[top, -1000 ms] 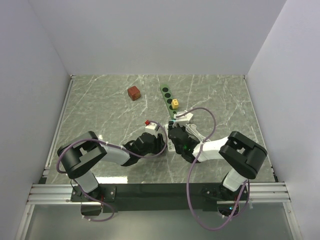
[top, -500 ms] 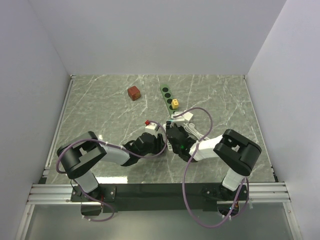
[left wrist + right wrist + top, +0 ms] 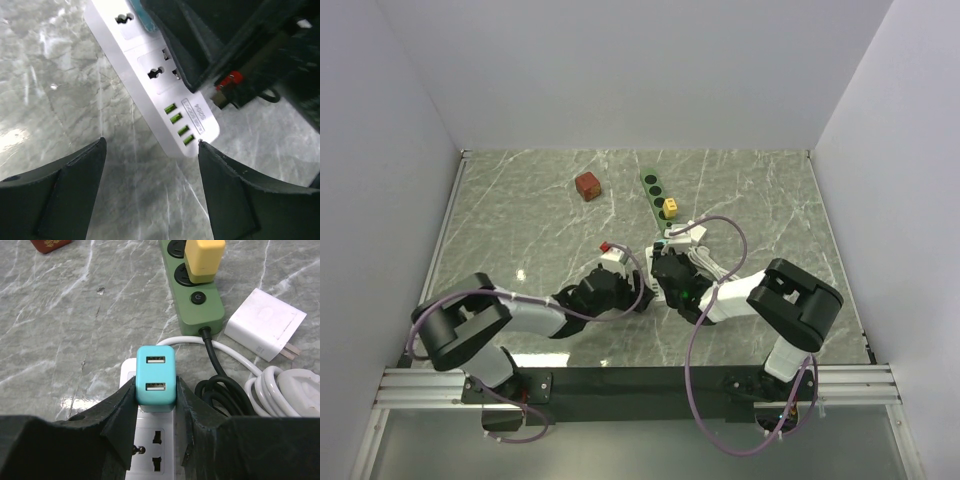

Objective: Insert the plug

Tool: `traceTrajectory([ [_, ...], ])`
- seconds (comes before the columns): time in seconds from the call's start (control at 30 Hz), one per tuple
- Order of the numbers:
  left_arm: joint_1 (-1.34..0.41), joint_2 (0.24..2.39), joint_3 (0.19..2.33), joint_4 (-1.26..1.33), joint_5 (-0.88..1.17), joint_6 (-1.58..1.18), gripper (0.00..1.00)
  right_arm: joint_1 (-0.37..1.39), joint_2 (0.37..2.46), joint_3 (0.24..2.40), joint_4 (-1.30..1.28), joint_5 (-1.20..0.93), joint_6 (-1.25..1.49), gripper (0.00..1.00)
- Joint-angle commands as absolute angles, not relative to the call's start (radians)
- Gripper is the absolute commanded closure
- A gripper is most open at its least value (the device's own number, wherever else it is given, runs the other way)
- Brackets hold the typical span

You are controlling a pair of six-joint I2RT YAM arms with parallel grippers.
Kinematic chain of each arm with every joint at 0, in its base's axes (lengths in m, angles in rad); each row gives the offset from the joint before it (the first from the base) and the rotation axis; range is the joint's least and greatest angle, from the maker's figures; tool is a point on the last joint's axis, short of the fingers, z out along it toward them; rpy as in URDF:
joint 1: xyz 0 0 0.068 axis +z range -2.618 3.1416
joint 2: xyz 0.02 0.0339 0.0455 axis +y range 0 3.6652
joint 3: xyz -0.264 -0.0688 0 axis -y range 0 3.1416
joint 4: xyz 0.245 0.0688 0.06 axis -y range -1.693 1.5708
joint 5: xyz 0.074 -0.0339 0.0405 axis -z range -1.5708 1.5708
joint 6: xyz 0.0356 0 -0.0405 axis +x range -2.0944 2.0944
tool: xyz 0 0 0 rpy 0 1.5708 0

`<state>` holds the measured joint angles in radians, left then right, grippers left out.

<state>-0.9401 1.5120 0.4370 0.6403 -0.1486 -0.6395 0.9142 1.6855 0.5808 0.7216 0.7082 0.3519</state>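
Observation:
A teal two-port USB plug point(image 3: 155, 371) stands upright on the far end of a white power strip point(image 3: 152, 460), over a socket. My right gripper point(image 3: 156, 386) is shut on the plug, one finger on each side. In the left wrist view the strip point(image 3: 155, 85) lies diagonally, its free socket and green USB ports showing, with the right gripper's dark body point(image 3: 200, 45) over its far part. My left gripper point(image 3: 151, 145) is open and empty, just short of the strip's near end. In the top view the left gripper point(image 3: 620, 290) and right gripper point(image 3: 665, 275) sit close together.
A green power strip point(image 3: 192, 290) with a yellow plug point(image 3: 203, 260) lies just beyond. A white charger point(image 3: 264, 324), a coiled white cable point(image 3: 290, 390) and a black cable point(image 3: 225, 390) lie to the right. A red-brown block point(image 3: 587, 186) sits at the far left.
My left arm has moved slightly to the left, still close to the strip. My right gripper has shifted slightly left over the strip, still holding the plug.

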Motion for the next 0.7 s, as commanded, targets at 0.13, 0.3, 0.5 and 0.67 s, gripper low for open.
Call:
traceTrajectory([
  [0.13,-0.940,1.646,0.540,0.667,-0.135,-0.634,0.20,0.928,1.709,0.528,0.618,0.627,0.388,1.00],
  [0.3,-0.940,1.700,0.584,0.641,-0.135,-0.627,0.22,0.928,1.709,0.511,0.630,0.618,0.388,1.00],
  [0.5,-0.940,1.671,0.548,0.607,-0.187,-0.641,0.27,0.937,1.730,0.520,0.604,0.612,0.390,1.00],
  [0.67,-0.939,1.634,0.497,0.637,-0.183,-0.649,0.26,0.953,1.766,0.541,0.578,0.607,0.406,1.00],
])
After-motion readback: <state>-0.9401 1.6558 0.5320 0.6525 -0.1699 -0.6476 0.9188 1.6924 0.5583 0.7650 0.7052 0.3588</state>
